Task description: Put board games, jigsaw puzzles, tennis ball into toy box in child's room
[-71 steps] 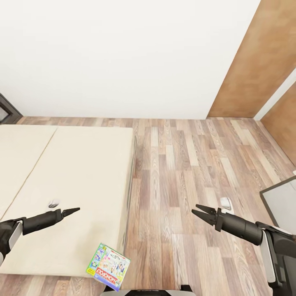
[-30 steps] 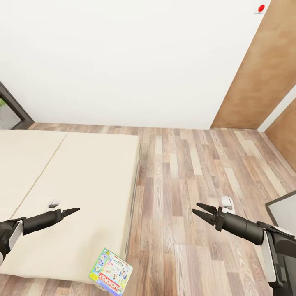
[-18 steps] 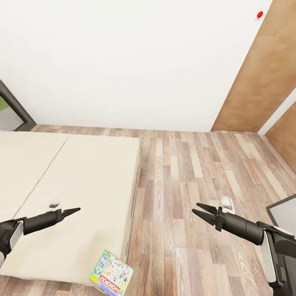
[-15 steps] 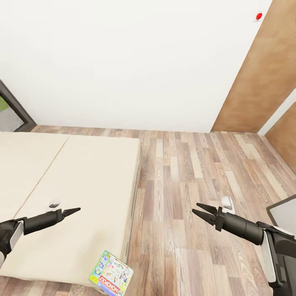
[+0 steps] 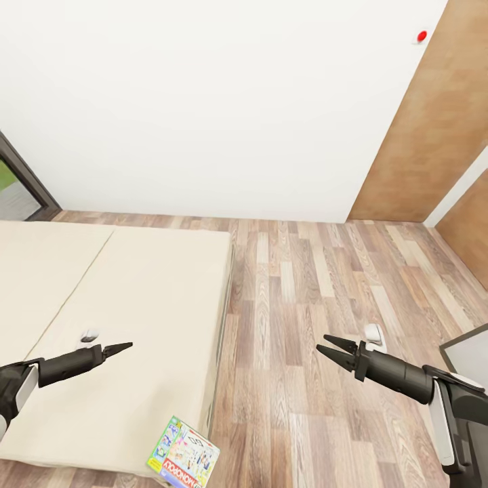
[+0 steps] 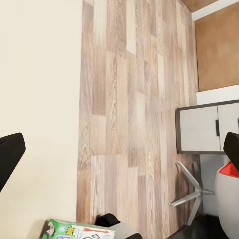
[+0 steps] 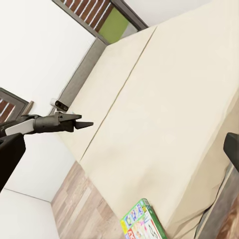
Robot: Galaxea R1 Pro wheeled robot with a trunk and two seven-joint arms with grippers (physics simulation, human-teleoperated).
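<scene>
A pastel board game (image 5: pixel 183 462) is seen at 6 o'clock in the head view, overhanging the near corner of the bed (image 5: pixel 122 325). Both grippers are wide open, and nothing is held by either. If nudged outward during a reach, the box could be tipped onto the floor (image 5: pixel 305 305).

Left claw (image 5: pixel 123 348) spread; right claw (image 5: pixel 324 347) spread (both arms outstretched).

camera: tilted up | board game (image 5: pixel 183 463): lower in frame | window: more visible
</scene>
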